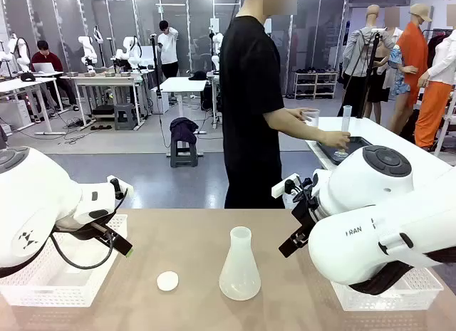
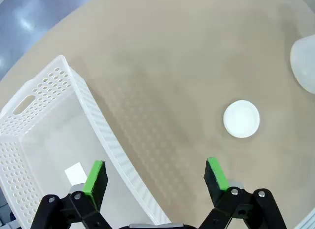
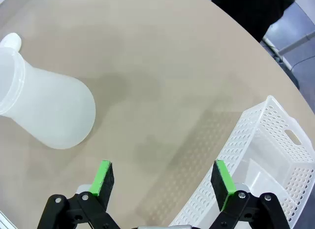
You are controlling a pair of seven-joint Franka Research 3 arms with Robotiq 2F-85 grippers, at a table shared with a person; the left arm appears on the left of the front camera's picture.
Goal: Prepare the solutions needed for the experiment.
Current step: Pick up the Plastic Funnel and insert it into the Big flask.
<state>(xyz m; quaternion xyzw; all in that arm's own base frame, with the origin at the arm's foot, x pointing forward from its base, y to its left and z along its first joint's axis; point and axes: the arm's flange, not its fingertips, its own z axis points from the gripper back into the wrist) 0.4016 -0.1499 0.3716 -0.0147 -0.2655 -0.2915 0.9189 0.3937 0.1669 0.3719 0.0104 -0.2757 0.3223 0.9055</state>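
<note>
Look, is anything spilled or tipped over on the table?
Nothing stands out. The flask stands upright on the table, with no puddle around it. A small white disc lies flat beside it, not touching.

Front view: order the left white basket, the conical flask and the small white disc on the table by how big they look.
1. left white basket, though partly covered
2. conical flask
3. small white disc
All stand at similar depth, so the order holds.
</note>
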